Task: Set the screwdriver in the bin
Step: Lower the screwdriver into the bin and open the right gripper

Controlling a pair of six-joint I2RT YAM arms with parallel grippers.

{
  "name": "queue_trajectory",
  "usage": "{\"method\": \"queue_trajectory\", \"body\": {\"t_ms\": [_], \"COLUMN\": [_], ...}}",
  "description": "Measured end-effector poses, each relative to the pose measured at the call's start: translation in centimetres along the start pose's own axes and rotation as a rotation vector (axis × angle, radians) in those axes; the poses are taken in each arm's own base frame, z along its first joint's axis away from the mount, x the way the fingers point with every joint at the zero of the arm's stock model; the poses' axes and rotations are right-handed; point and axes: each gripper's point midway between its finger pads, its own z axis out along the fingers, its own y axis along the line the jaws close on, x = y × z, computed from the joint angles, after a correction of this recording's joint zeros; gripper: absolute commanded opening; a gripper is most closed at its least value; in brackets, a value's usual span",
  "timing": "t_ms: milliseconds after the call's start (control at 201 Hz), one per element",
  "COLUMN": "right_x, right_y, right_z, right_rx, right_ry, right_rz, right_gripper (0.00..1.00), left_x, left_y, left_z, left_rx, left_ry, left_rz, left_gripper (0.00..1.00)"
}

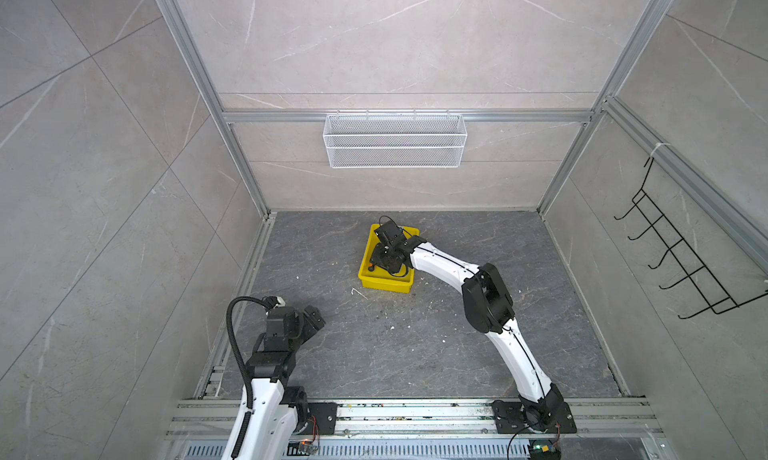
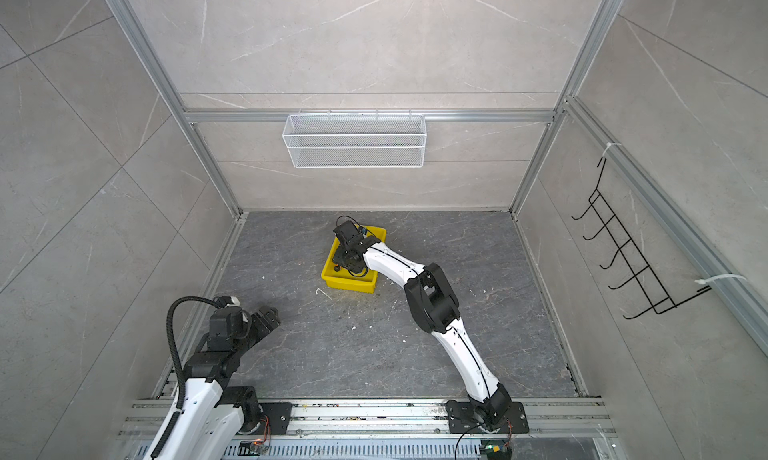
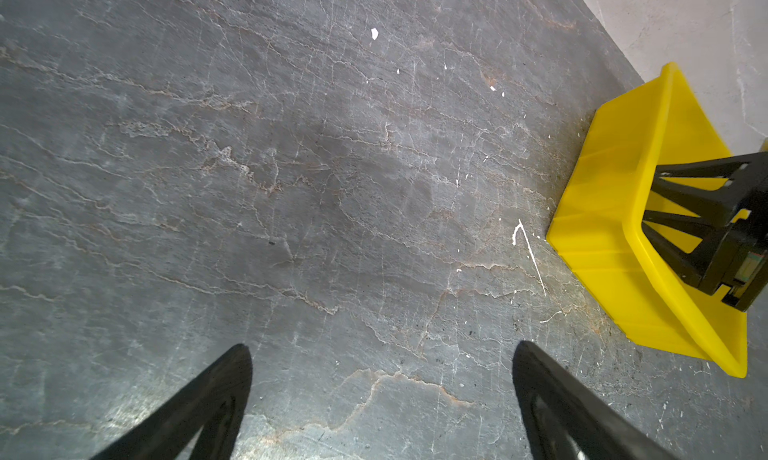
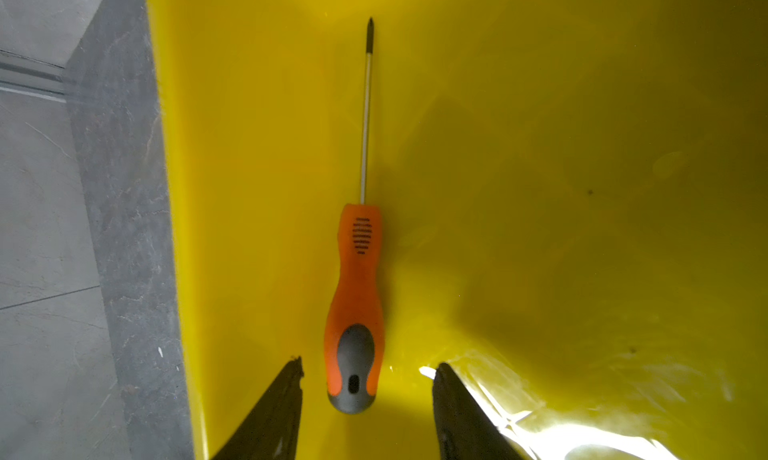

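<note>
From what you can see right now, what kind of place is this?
Probably a robot test cell, not a real room: aluminium frame rails edge the tiled walls, the left arm and right arm are bolted to a base rail, and a white wire basket hangs at the back.

There is one screwdriver (image 4: 355, 296) and one yellow bin (image 1: 388, 286). The robot arms number two, a left arm (image 1: 266, 399) and a right arm (image 1: 440, 260). The tools also number two, the left tool (image 3: 382, 345) and the right tool (image 4: 369, 363). There is one white mesh basket (image 1: 395, 140), one black wire hook rack (image 1: 681, 254) and one counter (image 1: 415, 345).
</note>
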Motion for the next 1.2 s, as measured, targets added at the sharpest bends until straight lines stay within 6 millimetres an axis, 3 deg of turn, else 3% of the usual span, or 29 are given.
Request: {"method": "queue_trajectory", "body": {"t_ms": [234, 503, 677, 1000, 1095, 1199], "right_x": [1.8, 0.8, 0.5, 1.0, 0.9, 0.0], "right_y": [-3.4, -5.5, -6.5, -5.7, -4.4, -2.8], "right_z": [-1.3, -5.4, -6.5, -6.9, -8.1, -10.8], "right_rx": [0.074, 0.1, 0.114, 0.069, 0.019, -0.032], "right_ry": [0.039, 0.01, 0.003, 0.036, 0.038, -0.002], "right_rz": [-0.053, -0.127, -0.149, -0.211, -0.227, -0.25], "right_gripper": [0.53, 0.54, 0.54, 0.56, 0.57, 0.58], "left_x": [-0.1, -0.1, -0.1, -0.1, 0.0, 0.0], "left_y": [0.0, 0.0, 0.0, -0.1, 0.0, 0.0], "left_z": [-0.1, -0.1, -0.1, -0.1, -0.1, -0.1], "left_rx": [0.002, 0.002, 0.002, 0.003, 0.002, 0.002], "left_ry": [-0.003, -0.003, -0.003, -0.003, -0.003, -0.003], "left_rz": [0.0, 0.0, 0.0, 0.0, 0.0, 0.0], "left_gripper": [1.0, 1.0, 1.0, 1.0, 1.0, 1.0]}}
